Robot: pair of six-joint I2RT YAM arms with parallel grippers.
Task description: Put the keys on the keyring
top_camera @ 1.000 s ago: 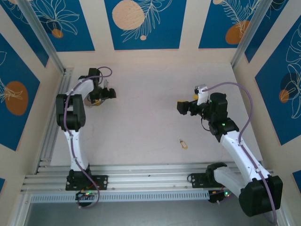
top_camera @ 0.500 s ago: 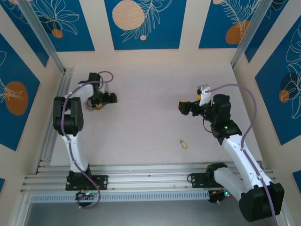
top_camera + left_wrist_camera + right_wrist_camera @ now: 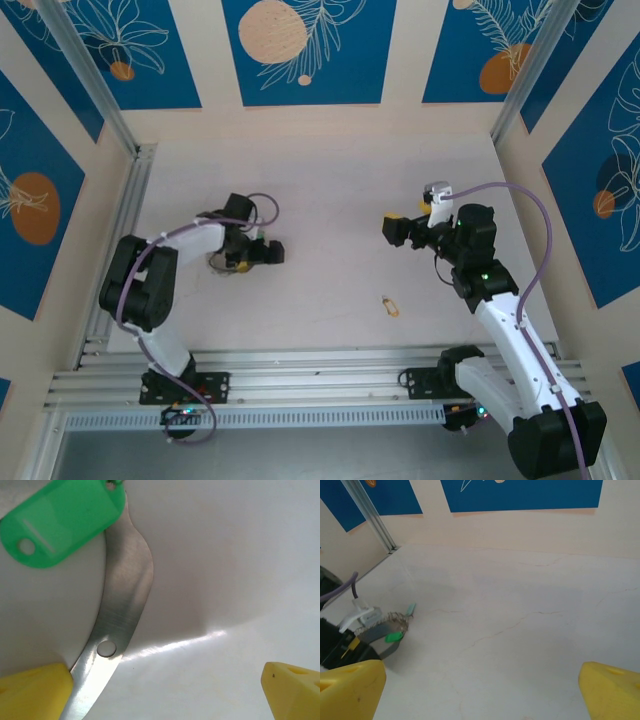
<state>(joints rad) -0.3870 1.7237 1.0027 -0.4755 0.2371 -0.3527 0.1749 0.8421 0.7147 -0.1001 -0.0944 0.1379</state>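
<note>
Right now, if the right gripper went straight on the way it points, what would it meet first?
Probably bare table: the open right gripper aims across it, slightly downward. The keyring and the left gripper sit left of that line, though depth is hard to judge.

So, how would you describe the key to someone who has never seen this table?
On the pale table, find the metal rail along the near edge. Just beyond it, a little left of the right arm, the key lies alone on the bare surface. It is tiny and tan-gold, unlike the big grey keyring with a green tag by the left arm.
</note>
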